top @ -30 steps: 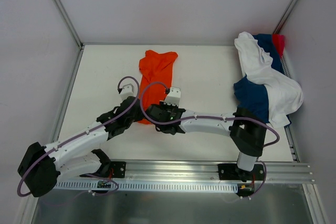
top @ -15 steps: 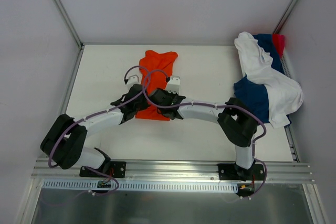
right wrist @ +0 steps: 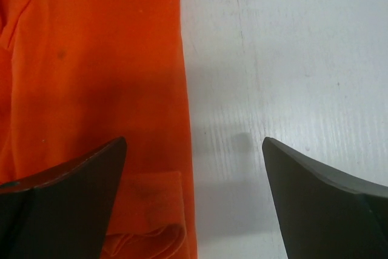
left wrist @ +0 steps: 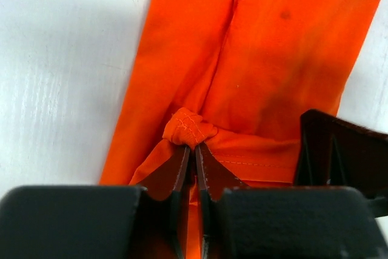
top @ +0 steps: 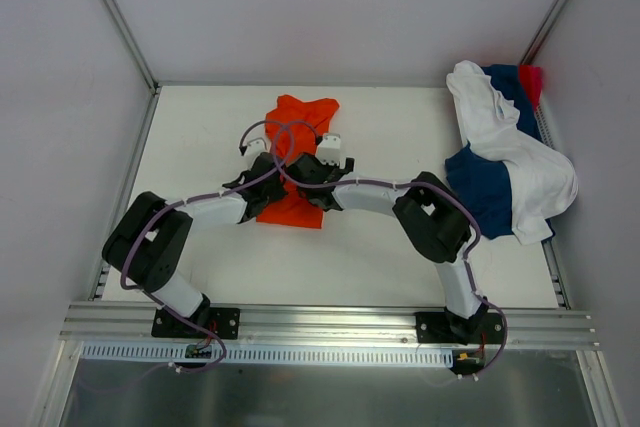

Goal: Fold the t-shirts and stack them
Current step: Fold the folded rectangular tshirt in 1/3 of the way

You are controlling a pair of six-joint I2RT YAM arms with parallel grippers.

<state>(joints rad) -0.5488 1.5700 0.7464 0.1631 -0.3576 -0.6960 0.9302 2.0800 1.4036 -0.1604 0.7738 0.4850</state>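
Hem of orange t-shirt [top: 300, 117] pulled farther back.

The left arm [top: 213, 210] and right arm [top: 366, 193] have white links and bulky black joints. Purple cable [top: 247, 134] trails along each. The claw fingers [right wrist: 315, 180] are dark wedges.

T-shirt [top: 300, 115] centre of table [top: 200, 137]; shirt heap [top: 510, 162] right edge.

no readable text, labels or numbers
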